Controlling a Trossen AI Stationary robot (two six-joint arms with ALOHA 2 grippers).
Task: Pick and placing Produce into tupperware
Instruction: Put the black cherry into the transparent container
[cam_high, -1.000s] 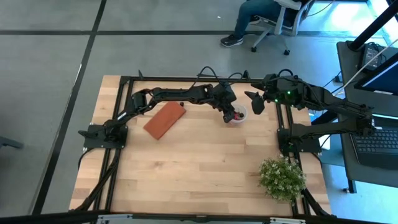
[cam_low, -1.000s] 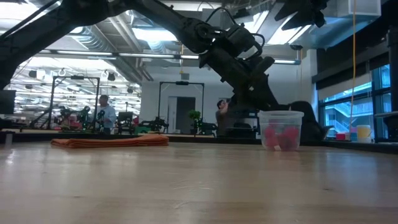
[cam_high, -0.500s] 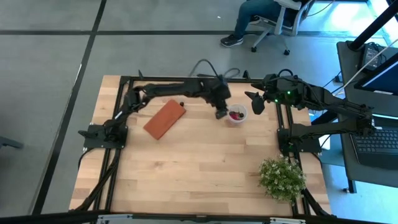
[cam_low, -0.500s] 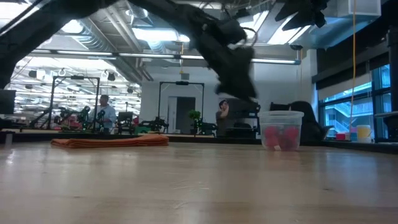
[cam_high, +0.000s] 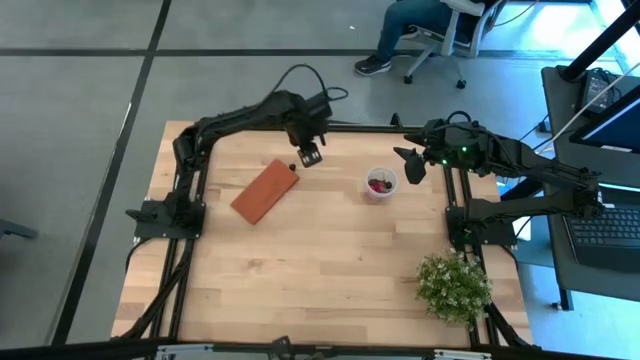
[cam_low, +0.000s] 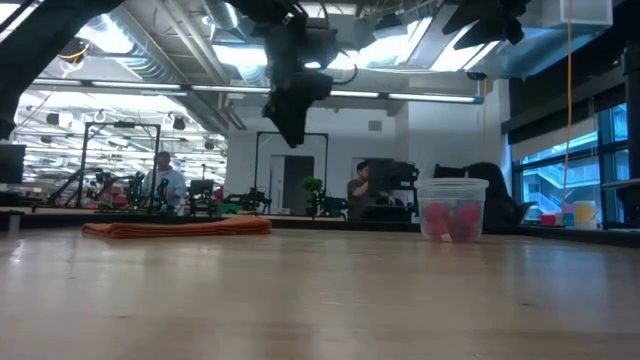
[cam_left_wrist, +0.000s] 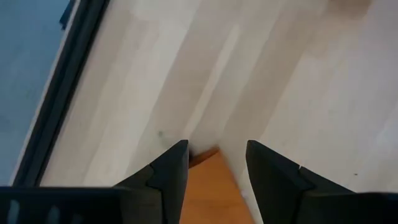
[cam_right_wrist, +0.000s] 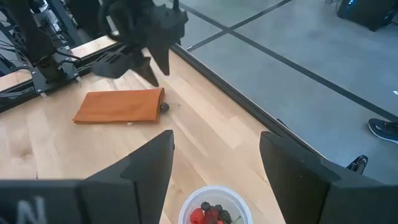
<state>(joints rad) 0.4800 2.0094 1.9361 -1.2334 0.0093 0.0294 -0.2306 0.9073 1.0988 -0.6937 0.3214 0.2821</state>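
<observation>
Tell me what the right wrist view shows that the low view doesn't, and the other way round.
Only the right wrist view looks down into the tupperware, showing red and dark produce inside, plus one dark berry on the table beside the orange block. It also shows the right end effector, open. Only the low view shows the room behind the table, with people at workstations. Both show the tupperware, the orange block and the left end effector raised above the table, holding nothing visible.
</observation>
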